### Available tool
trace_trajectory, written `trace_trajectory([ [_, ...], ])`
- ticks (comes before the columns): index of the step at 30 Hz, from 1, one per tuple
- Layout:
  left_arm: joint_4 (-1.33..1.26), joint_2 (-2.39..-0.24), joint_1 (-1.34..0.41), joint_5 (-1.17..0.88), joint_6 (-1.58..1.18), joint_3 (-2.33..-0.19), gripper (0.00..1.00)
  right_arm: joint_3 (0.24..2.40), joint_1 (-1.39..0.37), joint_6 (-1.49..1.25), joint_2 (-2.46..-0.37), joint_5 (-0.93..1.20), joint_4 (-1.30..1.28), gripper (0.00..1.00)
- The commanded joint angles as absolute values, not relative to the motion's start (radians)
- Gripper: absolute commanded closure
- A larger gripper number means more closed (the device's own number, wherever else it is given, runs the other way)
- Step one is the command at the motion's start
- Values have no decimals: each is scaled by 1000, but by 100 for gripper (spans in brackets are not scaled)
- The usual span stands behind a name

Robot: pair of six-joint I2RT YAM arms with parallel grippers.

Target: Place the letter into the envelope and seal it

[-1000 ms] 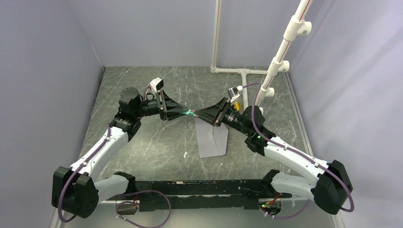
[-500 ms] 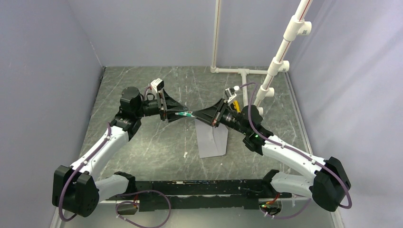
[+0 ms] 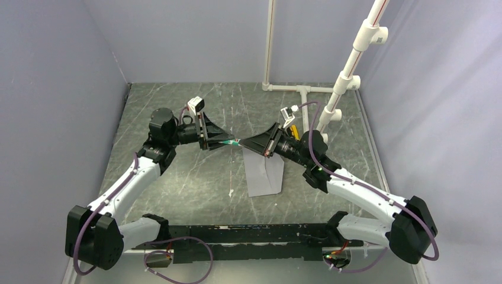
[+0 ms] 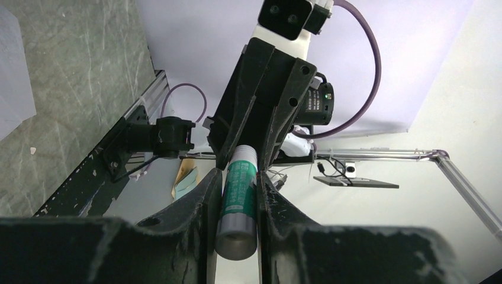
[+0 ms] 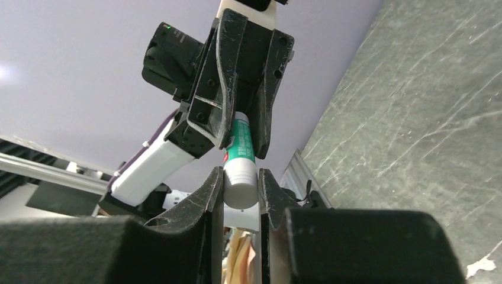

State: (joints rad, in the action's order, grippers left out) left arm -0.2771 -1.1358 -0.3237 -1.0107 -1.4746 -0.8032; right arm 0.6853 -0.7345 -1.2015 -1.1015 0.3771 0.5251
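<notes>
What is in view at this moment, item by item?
glue stick: one, green label with grey ends, held in the air between both grippers
envelope: one, grey, flat on the table below the grippers
scrap: one, white, tiny, left of the envelope
pipe frame: one, white, back right
table: one, dark green marbled
left gripper: black, shut on one end of the glue stick
right gripper: black, shut on the other end

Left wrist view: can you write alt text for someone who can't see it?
A green-labelled glue stick is clamped in the left gripper in the foreground, its far end held by the right gripper facing the camera. Dark marbled table and a pale grey envelope corner show at upper left.
</notes>
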Motion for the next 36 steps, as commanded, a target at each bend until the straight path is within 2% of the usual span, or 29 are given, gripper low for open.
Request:
trace_trajectory([
  [1, -322, -1111, -324, -1000, -1445, -796, 98, 713, -731, -1023, -1034, 402, 598, 100],
  [7, -483, -1133, -300, -1045, -1530, -755, 97, 682, -677, -949, -960, 505, 647, 100],
  [13, -347, -1077, -259, -1070, -1436, -765, 98, 689, -645, -933, -919, 510, 599, 100],
  [19, -322, -1034, -203, -1063, -1444, -737, 98, 672, -627, -910, -897, 471, 577, 100],
  [26, -331, -1033, -189, -1083, -1436, -738, 97, 723, -620, -838, -938, 607, 559, 100],
  [29, -172, -1020, -189, -1066, -1318, -782, 97, 746, -619, -805, -958, 619, 510, 100],
  [32, 249, -1011, -187, -946, -1048, -920, 97, 785, -630, -723, -989, 583, 371, 100],
  [36, 664, -1053, -188, -671, -739, -1106, 98, 891, -749, -531, -1062, 324, 83, 100],
])
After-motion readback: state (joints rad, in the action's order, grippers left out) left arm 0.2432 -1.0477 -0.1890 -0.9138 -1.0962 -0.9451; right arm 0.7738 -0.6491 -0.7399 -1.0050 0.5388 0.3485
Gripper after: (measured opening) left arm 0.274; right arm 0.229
